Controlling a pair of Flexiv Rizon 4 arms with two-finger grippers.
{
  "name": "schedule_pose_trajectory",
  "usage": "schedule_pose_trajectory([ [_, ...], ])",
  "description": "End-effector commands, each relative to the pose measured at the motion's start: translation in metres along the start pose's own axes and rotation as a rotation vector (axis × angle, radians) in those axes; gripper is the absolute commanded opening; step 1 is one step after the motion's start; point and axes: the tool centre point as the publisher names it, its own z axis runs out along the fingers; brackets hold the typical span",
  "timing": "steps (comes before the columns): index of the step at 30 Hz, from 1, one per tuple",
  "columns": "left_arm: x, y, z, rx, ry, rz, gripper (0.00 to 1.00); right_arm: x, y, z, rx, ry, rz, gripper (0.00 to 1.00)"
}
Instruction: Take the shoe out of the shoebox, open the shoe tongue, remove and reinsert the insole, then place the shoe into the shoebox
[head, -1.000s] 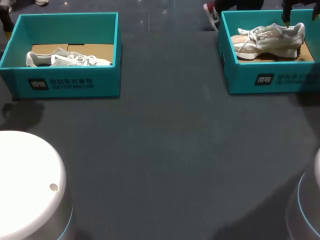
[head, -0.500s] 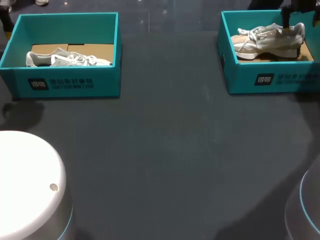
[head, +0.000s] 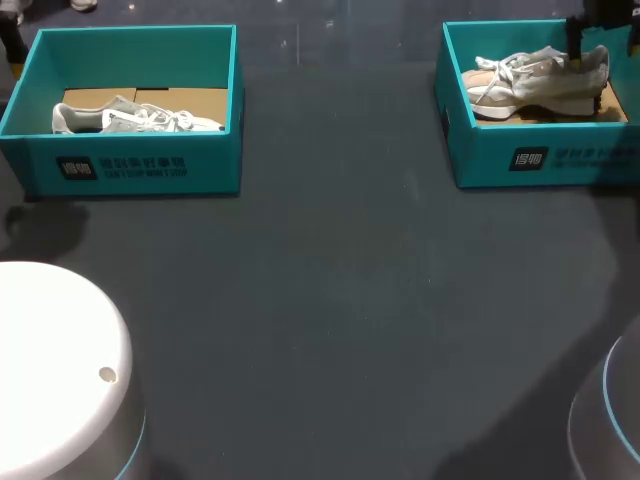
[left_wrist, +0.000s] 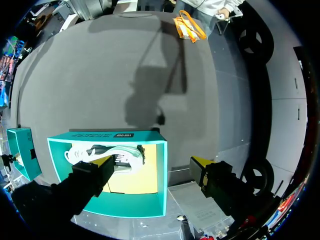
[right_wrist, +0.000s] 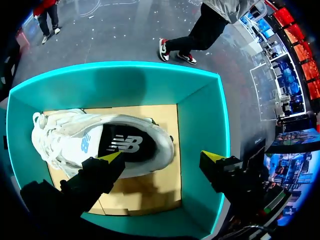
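1 pale shoe (right_wrist: 65, 137) is laid in the teal right shoebox (right_wrist: 200, 120) (its dark insole (right_wrist: 125, 145) is exposed). The right gripper (right_wrist: 162, 156) is held above it, fingers spread, gripping nothing. The left gripper (left_wrist: 152, 161), likewise spread, is held over the left shoebox (left_wrist: 130, 205), where a 2nd shoe (left_wrist: 82, 150) is laid.

Left box (head: 140, 170) and right box (head: 480, 160) stand well apart on table (head: 330, 300). Right gripper (right_wrist: 161, 157) above right box: right shoe (right_wrist: 75, 137) inside, partly under one finger, other finger by the wall. Left gripper (left_wrist: 151, 161) above left box: left shoe (left_wrist: 100, 152) inside, ahead of one finger, other finger outside the wall.
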Motion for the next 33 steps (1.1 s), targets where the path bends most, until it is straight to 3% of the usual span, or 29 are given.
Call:
schedule_pose_trajectory([
  [1,0.001,0.0,-0.001,0.0,0.002,0.001,1.0,0.0,0.012,0.013,0.024,0.007,0.002,0.89],
  [2,0.001,0.0,-0.001,0.0,0.002,0.001,1.0,-0.001,0.012,0.015,0.027,0.008,0.002,0.82],
  [12,0.001,0.0,-0.001,0.0,0.002,0.001,1.0,-0.003,0.016,0.03,0.058,0.017,0.003,0.76],
  [15,0.001,0.0,-0.001,0.0,0.002,0.001,1.0,-0.004,0.018,0.035,0.063,0.029,0.0,0.68],
  [19,0.001,0.0,-0.001,0.0,0.002,0.001,1.0,-0.005,0.02,0.039,0.069,0.037,-0.002,0.69],
  [33,0.001,0.0,-0.001,0.0,0.002,0.001,1.0,-0.004,0.015,0.051,0.109,0.067,0.003,0.57],
])
